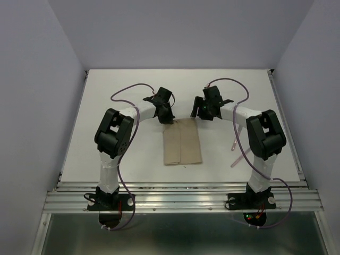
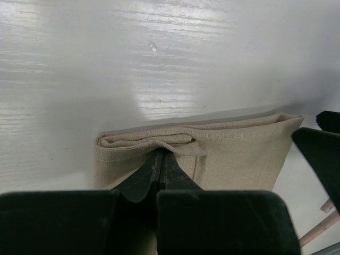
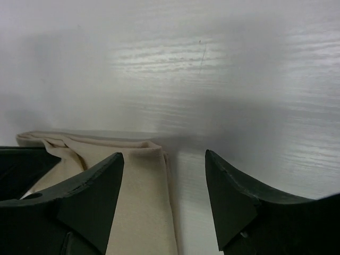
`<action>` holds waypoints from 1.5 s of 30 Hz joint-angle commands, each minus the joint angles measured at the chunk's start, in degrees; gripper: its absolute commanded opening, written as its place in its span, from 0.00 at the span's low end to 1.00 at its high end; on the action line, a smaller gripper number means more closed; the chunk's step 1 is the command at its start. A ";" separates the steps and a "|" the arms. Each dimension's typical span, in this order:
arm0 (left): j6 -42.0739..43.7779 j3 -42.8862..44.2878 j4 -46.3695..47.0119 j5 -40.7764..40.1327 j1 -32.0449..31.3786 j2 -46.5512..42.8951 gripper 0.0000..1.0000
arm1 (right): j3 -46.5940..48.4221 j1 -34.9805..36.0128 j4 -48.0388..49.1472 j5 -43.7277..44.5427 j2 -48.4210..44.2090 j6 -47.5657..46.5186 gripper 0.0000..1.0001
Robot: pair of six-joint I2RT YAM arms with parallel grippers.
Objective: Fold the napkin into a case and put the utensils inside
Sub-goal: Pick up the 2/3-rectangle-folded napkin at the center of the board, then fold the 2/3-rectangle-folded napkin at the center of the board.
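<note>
White table (image 1: 180,85) holds folded napkin (image 1: 183,141), long axis near-to-far.

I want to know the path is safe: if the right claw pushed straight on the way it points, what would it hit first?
Probably the napkin, with one fingertip of the open right claw; the other is over the bare table just beside it. Depth is hard to judge.

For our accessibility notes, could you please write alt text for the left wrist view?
The black left gripper is shut on the folded edge of a plain beige-tan cloth napkin on a glossy white table. Pale pink utensil handles show at lower right.
</note>
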 commanded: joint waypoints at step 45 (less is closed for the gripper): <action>-0.08 -1.90 -1.11 -1.19 0.07 -0.95 0.00 | 3.34 10.12 0.21 -2.54 -2.42 0.41 0.01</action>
